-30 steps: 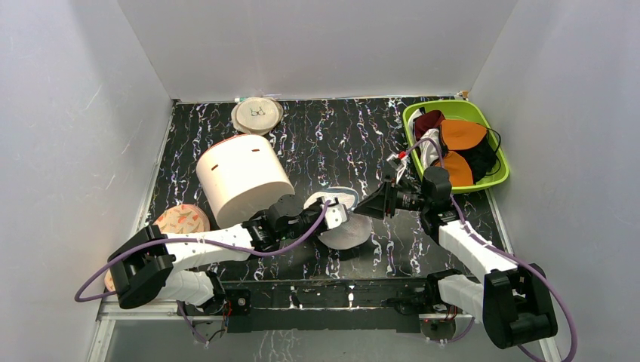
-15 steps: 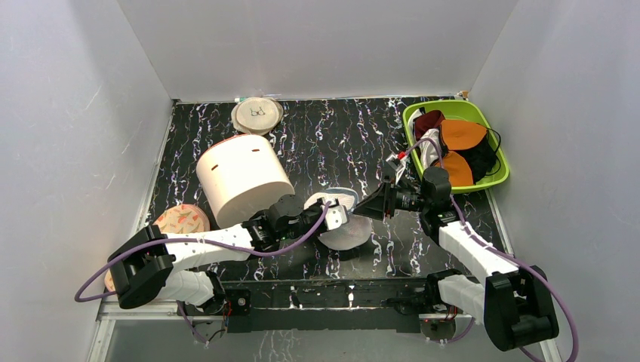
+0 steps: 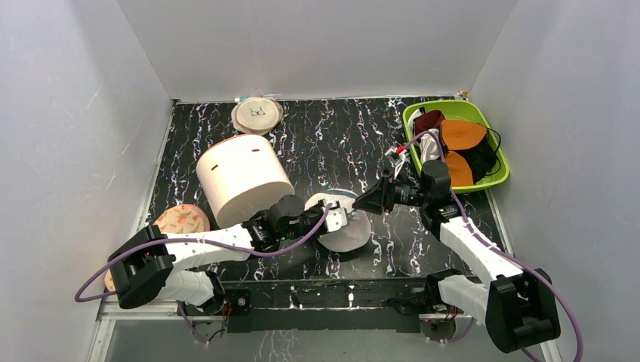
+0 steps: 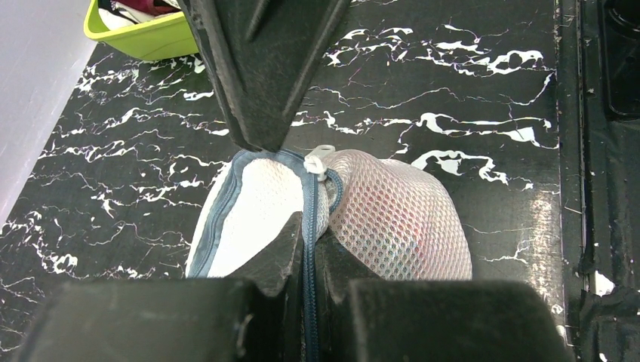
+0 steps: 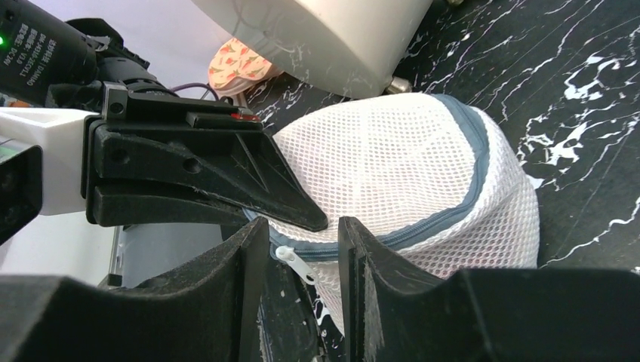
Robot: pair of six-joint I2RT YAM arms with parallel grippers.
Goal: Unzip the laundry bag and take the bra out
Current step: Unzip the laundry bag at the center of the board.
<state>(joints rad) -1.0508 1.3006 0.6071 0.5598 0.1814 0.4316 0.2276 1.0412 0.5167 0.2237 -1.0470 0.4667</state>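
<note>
Between the tips of our left pincer (image 4: 309, 243) we pinch tight the zip edge of the laundry bag (image 4: 400, 219). Our right pincer (image 5: 302, 232) is released, one tip each side of the white zip tab (image 5: 294, 259). The bag is held up above the counter (image 3: 332, 136).

On or above your worktop (image 3: 332, 143): one laundry bag (image 3: 349, 232), one cream cylinder (image 3: 241, 177), one green bin (image 3: 457, 107), one beige disc (image 3: 257, 115), one patterned disc (image 3: 182, 220).

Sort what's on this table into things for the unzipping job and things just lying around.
For the job: laundry bag, its zip pull, left gripper pinching the bag, right gripper open around the pull.
Lying about: cream cylinder, beige disc, green bin, patterned pouch.
</note>
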